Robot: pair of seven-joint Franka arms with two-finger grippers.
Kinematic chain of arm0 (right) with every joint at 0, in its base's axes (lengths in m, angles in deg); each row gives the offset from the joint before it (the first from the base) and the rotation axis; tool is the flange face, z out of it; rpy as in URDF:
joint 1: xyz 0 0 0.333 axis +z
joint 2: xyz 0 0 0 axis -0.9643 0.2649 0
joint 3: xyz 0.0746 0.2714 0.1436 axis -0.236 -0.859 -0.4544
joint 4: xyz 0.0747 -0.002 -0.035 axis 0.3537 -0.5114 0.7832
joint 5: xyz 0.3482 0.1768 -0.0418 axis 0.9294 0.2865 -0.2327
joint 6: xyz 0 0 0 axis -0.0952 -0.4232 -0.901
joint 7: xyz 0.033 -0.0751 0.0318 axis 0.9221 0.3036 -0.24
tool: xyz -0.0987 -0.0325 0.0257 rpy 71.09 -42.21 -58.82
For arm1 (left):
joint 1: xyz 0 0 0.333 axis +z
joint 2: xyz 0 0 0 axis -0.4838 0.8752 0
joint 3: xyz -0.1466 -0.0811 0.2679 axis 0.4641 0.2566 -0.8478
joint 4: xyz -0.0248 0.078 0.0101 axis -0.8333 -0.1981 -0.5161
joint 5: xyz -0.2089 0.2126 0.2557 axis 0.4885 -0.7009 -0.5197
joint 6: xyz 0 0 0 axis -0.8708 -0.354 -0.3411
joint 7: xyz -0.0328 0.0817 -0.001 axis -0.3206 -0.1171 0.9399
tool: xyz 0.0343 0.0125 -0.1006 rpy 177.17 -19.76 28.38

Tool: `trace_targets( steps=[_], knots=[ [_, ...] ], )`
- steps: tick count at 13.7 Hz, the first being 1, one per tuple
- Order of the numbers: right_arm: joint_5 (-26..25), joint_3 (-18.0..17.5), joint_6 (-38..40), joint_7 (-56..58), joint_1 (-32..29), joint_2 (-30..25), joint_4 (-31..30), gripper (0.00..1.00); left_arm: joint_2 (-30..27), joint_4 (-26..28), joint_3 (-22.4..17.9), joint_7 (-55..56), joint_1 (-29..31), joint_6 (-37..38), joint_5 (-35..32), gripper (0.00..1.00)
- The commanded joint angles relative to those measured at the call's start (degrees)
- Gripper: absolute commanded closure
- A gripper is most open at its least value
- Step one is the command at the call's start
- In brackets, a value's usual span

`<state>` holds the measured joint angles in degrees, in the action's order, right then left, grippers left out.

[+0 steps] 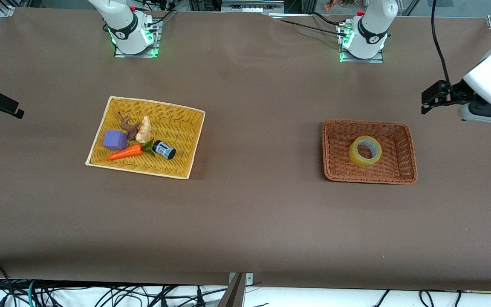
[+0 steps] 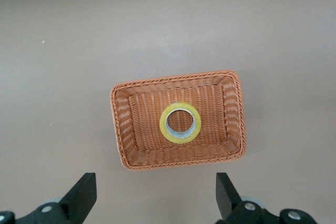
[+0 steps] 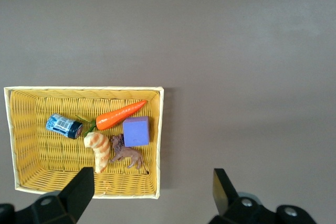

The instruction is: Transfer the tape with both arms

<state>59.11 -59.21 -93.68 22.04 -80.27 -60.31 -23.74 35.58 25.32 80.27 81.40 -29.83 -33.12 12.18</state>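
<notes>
The tape [image 1: 365,151], a yellowish roll with a grey core, lies flat in a brown wicker basket [image 1: 403,140] toward the left arm's end of the table. It also shows in the left wrist view [image 2: 180,123]. My left gripper [image 1: 427,102] hangs high in the air beside that basket, at the table's end; it is open and empty [image 2: 156,198]. My right gripper [image 1: 14,110] hangs high at the other end of the table, beside a yellow basket [image 1: 186,128]; it is open and empty [image 3: 152,195].
The yellow basket [image 3: 21,129] holds a purple cube [image 1: 114,140], a carrot [image 1: 126,152], a blue-labelled bottle [image 1: 164,149], a brown toy animal [image 1: 130,128] and a pale striped figure [image 1: 144,129]. Brown tabletop lies between the two baskets.
</notes>
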Motion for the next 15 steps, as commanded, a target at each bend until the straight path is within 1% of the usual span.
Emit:
trace_targets(
  steps=[1, 2, 3, 8, 15],
  knots=[
    [-0.72, 0.13, 0.43, -0.72, 0.27, 0.59, 1.44, 0.0, -4.07, 6.91, -1.62, 2.18, -1.74, -1.14, 2.23, 0.0],
    [-0.64, 0.13, 0.43, -0.72, 0.27, 0.59, 1.44, 0.0, -5.83, 9.37, -1.8, 2.45, -1.83, -2.98, 4.42, 0.0],
    [-0.64, 0.13, 0.43, -0.63, 0.27, 0.59, 1.44, 0.0, -6.63, 10.35, -1.8, 2.62, -1.75, -3.26, 4.96, 0.0],
    [-0.64, 0.05, 0.43, -0.63, 0.27, 0.59, 1.44, 0.0, -6.2, 9.57, -1.97, 4.73, -1.83, -2.56, 4.26, 0.0],
    [-0.64, 0.13, 0.43, -0.63, 0.27, 0.59, 1.44, 0.0, -5.84, 8.87, -0.66, 8.85, -1.83, -0.89, 3.3, 0.0]
  ],
)
